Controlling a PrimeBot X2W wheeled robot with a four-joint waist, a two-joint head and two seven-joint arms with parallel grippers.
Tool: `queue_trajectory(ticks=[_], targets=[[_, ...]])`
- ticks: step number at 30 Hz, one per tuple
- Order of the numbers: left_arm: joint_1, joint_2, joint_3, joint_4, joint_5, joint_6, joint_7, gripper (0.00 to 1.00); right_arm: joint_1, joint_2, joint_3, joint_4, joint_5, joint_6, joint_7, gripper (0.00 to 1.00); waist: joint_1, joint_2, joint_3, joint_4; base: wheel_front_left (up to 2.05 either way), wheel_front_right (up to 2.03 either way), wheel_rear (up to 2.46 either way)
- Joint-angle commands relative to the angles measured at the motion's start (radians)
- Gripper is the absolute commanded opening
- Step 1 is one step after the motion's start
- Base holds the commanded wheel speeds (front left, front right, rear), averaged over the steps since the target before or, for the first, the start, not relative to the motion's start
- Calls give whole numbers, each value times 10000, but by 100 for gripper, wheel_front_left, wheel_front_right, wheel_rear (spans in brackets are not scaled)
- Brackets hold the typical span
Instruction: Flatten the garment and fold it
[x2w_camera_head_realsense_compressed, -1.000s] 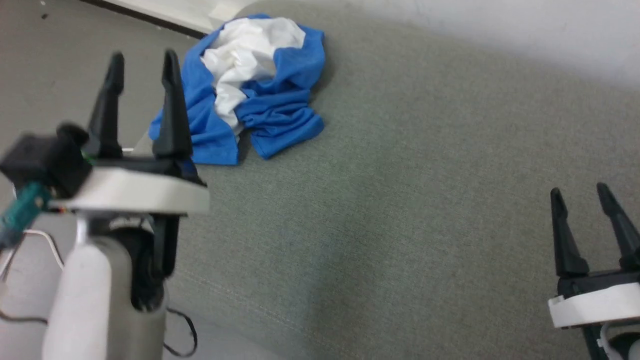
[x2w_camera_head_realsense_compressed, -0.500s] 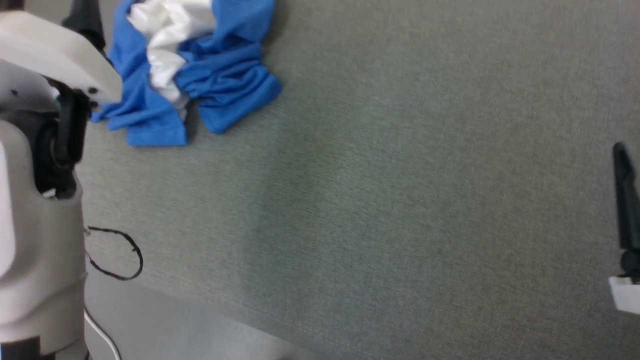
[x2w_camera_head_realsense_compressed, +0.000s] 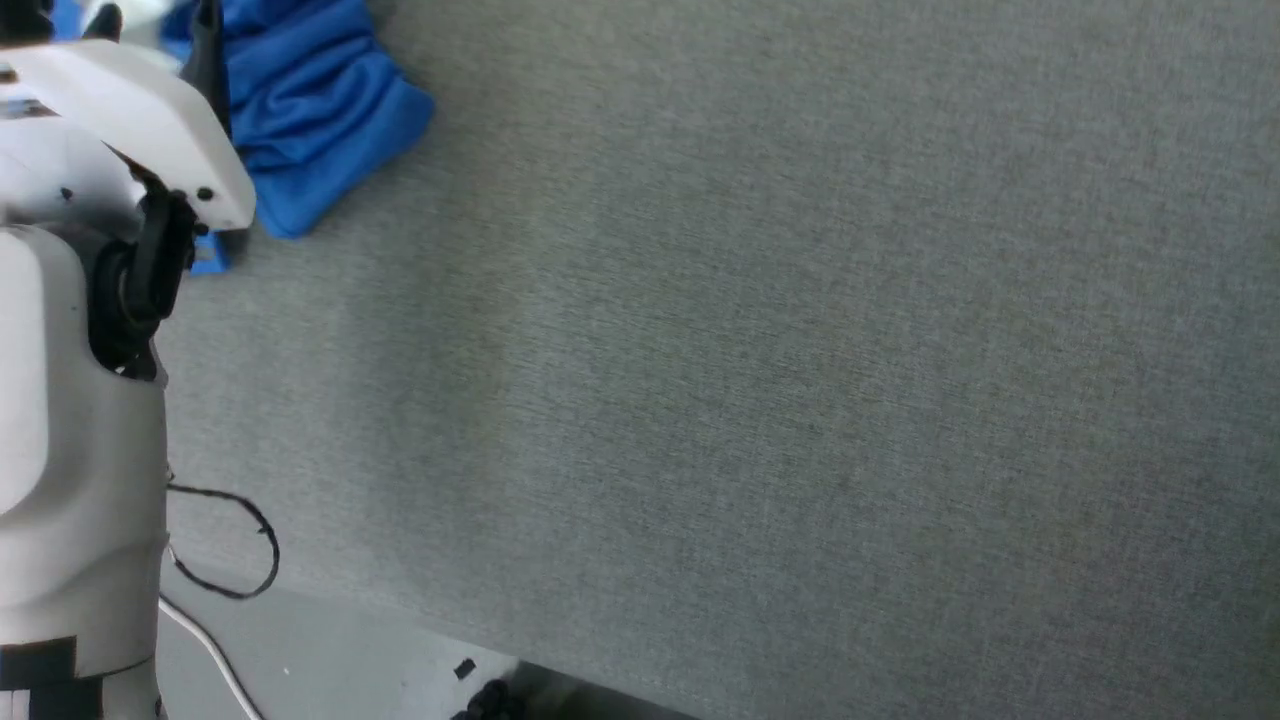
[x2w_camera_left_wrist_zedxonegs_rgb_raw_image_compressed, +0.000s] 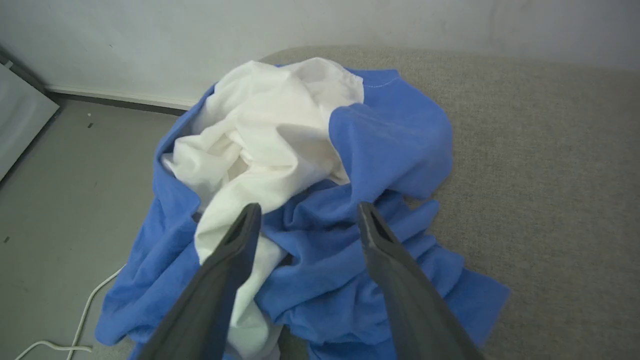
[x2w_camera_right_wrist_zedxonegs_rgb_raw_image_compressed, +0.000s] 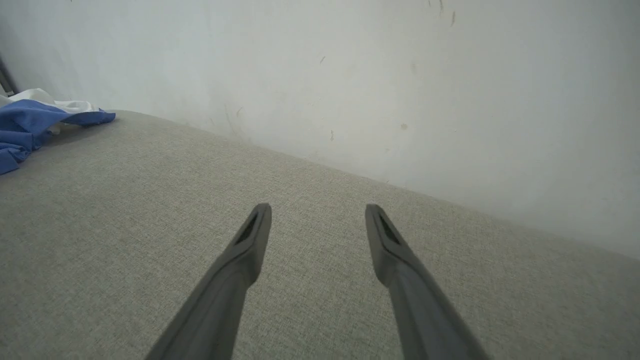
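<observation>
Blue-white garment (x2w_camera_left_wrist_zedxonegs_rgb_raw_image_compressed: 390, 140), bunched by wide L jaws, R jaws wide, well apart

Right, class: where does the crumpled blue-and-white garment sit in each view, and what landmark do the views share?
Head view: garment in the top-left corner, cut off.
Left wrist view: garment at centre, heaped.
Right wrist view: garment at the far-left edge.
Shared landmark: the grey fabric surface beneath it.
</observation>
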Motion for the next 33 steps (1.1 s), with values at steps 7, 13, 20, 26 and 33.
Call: queue_trajectory(ticks=[7, 13, 20, 26, 33], targets=[[115, 328, 77, 1076, 308, 383, -120, 100, 59, -397, -321, -294, 375, -19, 124, 100, -2, 0, 812, -408, 0, 0, 0], [202, 162, 95, 1479, 198, 488, -305, 48, 140, -540, -564, -402, 517, -19, 182, 100, -2, 0, 988, -414, 0, 0, 0], [30, 251, 96, 1844, 162, 361, -825, 0, 107, -576, -505, -404, 587, -19, 215, 100, -2, 0, 832, -372, 0, 0, 0], [-143, 721, 355, 1665, 277, 405, -1454, 0, -27, -398, -246, -199, 554, -19, 134, 100, -2, 0, 346, -411, 0, 0, 0], [-464, 1502, 394, 1157, 542, 128, -1868, 0, -330, 72, 391, 340, 466, -19, -115, 100, -2, 0, -667, -537, 0, 0, 0]])
